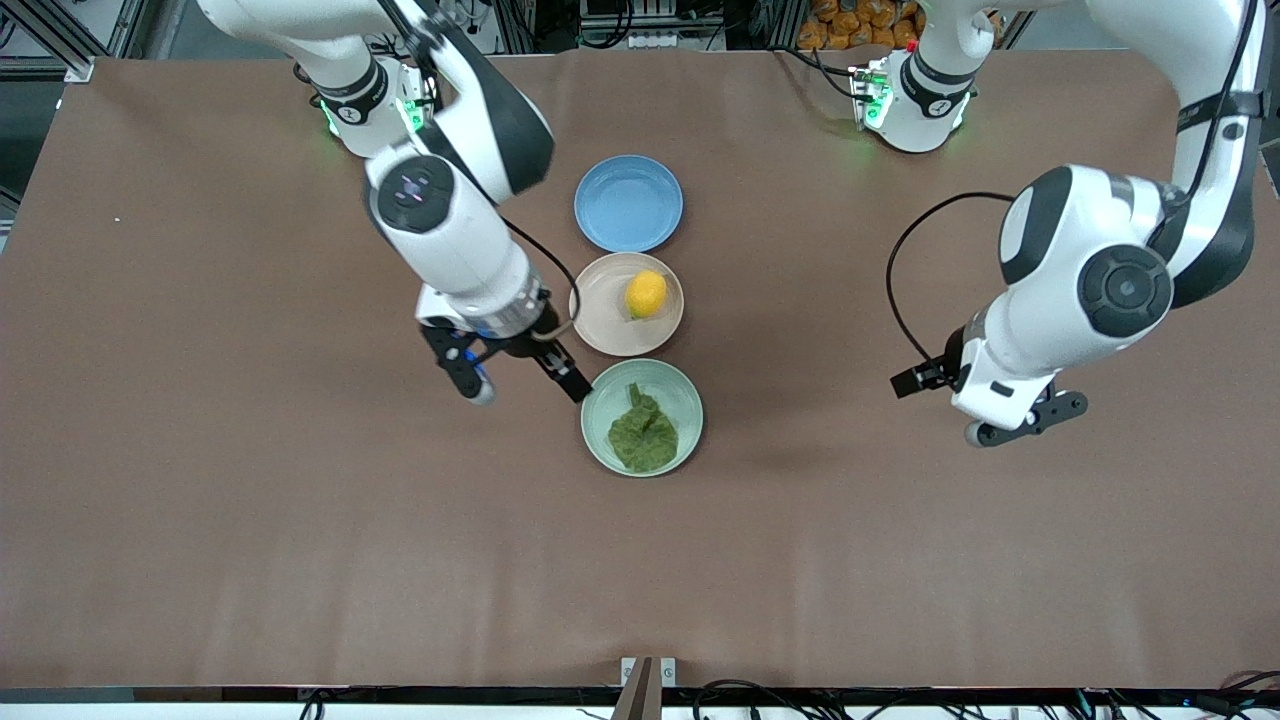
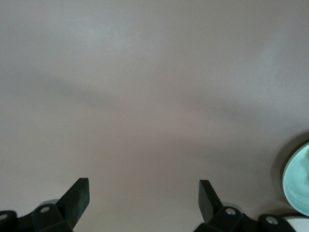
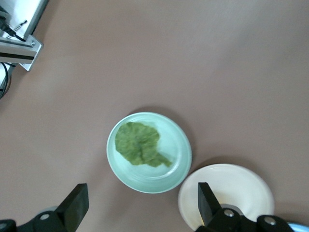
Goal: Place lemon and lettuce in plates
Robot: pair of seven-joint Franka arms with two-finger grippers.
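Brown surface (image 1: 250, 500) mid-area, as you see: lemon (image 1: 646, 294) on beige plate (image 1: 604, 318) | lettuce (image 1: 642, 432) on mint plate (image 1: 683, 398) | right gripper (image 1: 527, 389) beside mint plate, fingers wide | left gripper (image 2: 144, 193) in motion, toward its end, fingers wide.

- three plates in a row mid desk (image 1: 200, 500), running away from the front camera
- nearest plate (image 1: 688, 400) holds the lettuce (image 1: 643, 432), lying inside it
- middle plate (image 1: 600, 300) just beside the nearest one, rims almost touching; lemon (image 1: 646, 294) sits in it, toward the left arm's end
- farthest plate (image 1: 628, 203) just beside the middle plate, closest to the robot bases
- right tool (image 1: 528, 388) up over the desk just beside the nearest plate's rim, on the right arm's end, fingers spread
- left tool (image 2: 144, 193) over bare desk well apart from the plates, toward the left arm's end, fingers spread, moving
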